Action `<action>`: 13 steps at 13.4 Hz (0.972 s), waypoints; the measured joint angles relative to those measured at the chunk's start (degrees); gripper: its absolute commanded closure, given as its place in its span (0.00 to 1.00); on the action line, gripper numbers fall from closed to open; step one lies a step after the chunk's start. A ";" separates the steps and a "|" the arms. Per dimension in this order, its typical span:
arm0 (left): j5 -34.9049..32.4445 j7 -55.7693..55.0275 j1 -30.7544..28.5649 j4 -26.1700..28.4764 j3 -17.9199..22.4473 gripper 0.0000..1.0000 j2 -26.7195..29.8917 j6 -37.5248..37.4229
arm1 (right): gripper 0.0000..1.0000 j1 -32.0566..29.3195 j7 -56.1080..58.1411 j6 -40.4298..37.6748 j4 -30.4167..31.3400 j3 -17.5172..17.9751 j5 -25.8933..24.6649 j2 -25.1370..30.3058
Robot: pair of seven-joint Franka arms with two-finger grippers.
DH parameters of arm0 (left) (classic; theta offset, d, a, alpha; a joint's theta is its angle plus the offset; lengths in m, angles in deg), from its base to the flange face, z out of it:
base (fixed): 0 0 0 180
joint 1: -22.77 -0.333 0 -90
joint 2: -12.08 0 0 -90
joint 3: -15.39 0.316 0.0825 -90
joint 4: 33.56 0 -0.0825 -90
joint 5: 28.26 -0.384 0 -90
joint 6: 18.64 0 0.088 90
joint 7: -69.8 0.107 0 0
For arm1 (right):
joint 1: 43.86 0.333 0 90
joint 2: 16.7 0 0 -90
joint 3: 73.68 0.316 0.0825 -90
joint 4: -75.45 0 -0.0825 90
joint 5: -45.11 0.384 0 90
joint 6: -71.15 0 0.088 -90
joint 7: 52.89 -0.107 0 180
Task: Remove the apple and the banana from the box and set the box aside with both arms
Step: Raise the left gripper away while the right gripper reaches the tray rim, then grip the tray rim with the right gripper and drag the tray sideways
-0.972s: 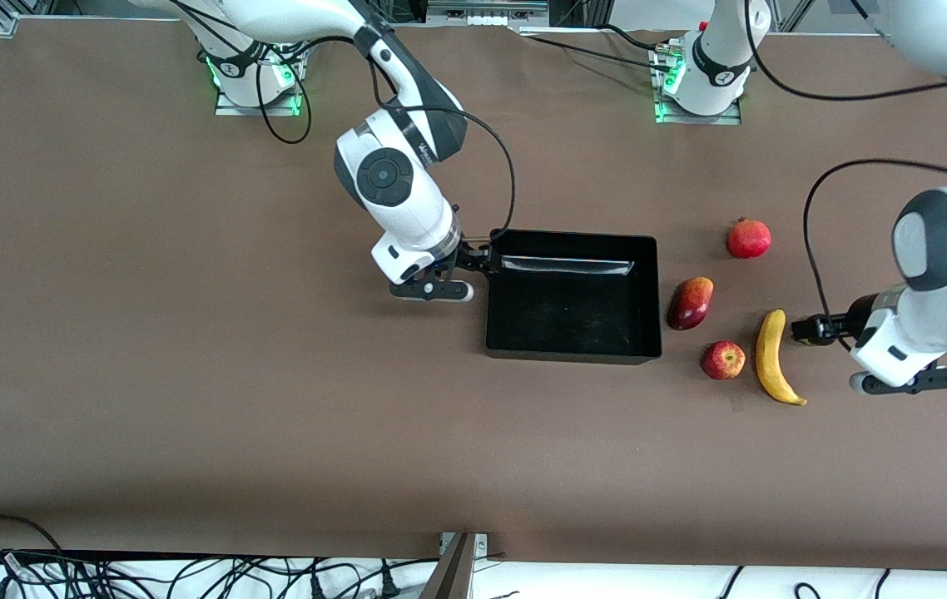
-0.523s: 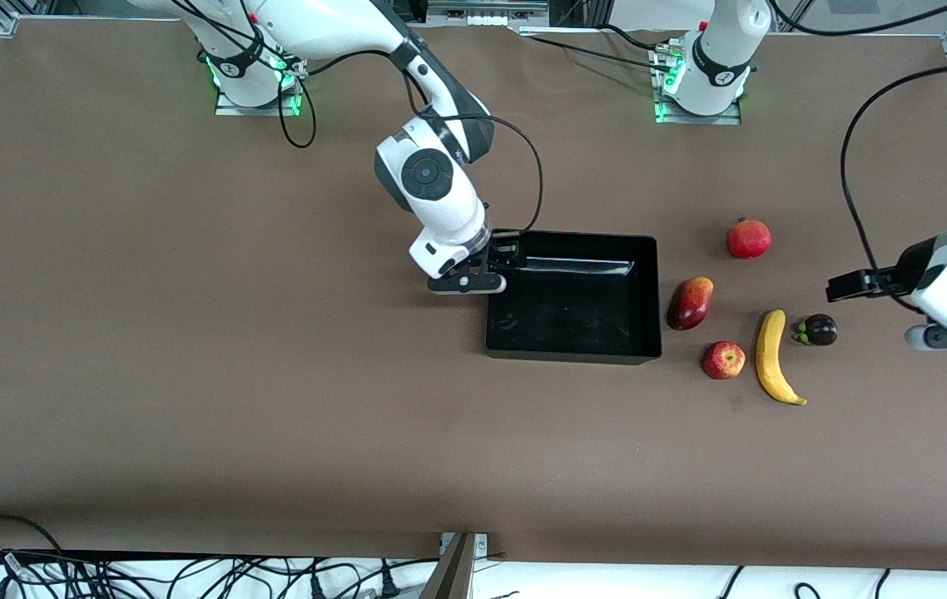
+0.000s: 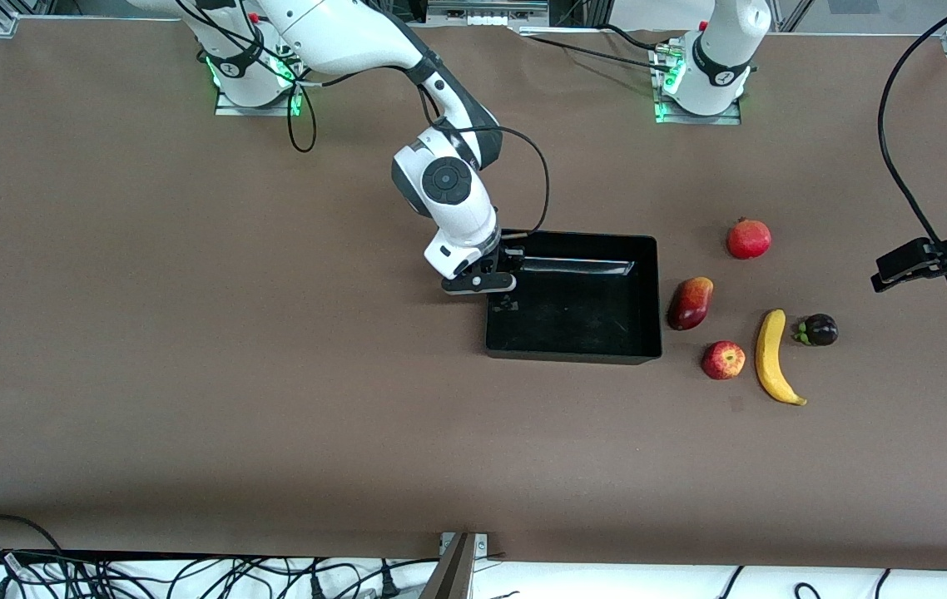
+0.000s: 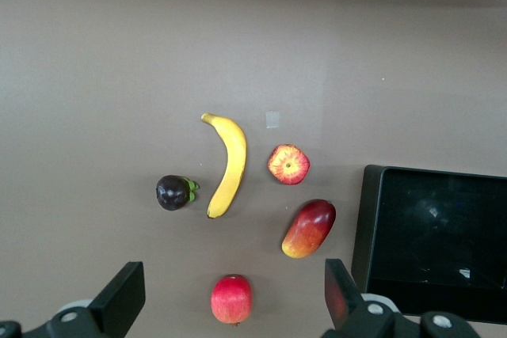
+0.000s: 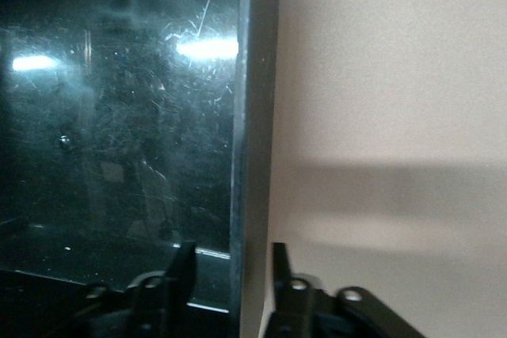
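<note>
Box (image 3: 573,297) wall is straddled by the right gripper (image 5: 230,271), jaws not yet seen clamped; apple (image 3: 723,359) and banana (image 3: 775,358) are already out beneath the released left gripper (image 4: 230,306). One-sided pulling could swivel the box.

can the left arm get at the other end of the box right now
Probably yes. The left gripper hangs open over bare table, and the box wall facing it is free, though the mango lies close beside it.
</note>
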 measured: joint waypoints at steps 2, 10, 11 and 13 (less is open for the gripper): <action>0.00 0.00 0.00 -0.68 -0.16 0.00 0.00 -0.56 | 1.00 0.06 0.03 -0.02 0.01 -0.03 -0.11 -0.28; 0.00 0.04 0.04 -2.02 -0.59 0.00 2.74 -1.09 | 1.00 0.31 0.37 -1.38 -0.71 -0.99 -0.33 0.40; 0.00 0.06 0.22 -2.02 -0.59 0.00 3.56 -1.38 | 1.00 0.38 0.37 -2.90 -1.09 -1.95 -0.33 1.31; 0.00 0.06 0.63 -2.02 -0.59 0.00 4.79 -2.13 | 1.00 0.40 0.39 -7.49 -1.72 -4.74 -0.33 4.36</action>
